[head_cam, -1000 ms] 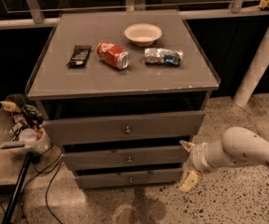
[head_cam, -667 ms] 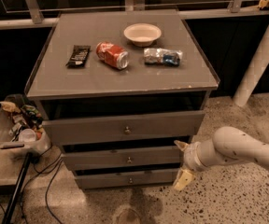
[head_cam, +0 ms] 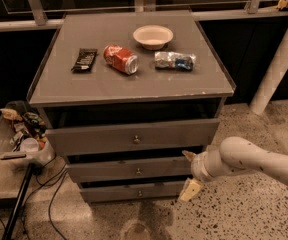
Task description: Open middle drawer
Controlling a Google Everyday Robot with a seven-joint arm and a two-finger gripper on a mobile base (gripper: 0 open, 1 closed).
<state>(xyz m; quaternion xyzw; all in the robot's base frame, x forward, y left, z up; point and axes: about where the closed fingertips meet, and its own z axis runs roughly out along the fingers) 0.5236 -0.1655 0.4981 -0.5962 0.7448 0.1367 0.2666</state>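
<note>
The middle drawer is the grey front with a small round metal knob, between a taller drawer above and a shorter one below. Its front sits shut, in line with the others. My gripper is at the right end of the middle drawer's front, well right of the knob. Its pale fingers are spread open, one fingertip up and one down, holding nothing. My white arm reaches in from the right.
On the cabinet top lie a white bowl, a red can on its side, a black packet and a crumpled blue-silver bag. A bin of clutter and cables stand left. A white pillar rises right.
My arm has moved left, bringing the open gripper closer to the right end of the drawer fronts. The drawers have not moved.
</note>
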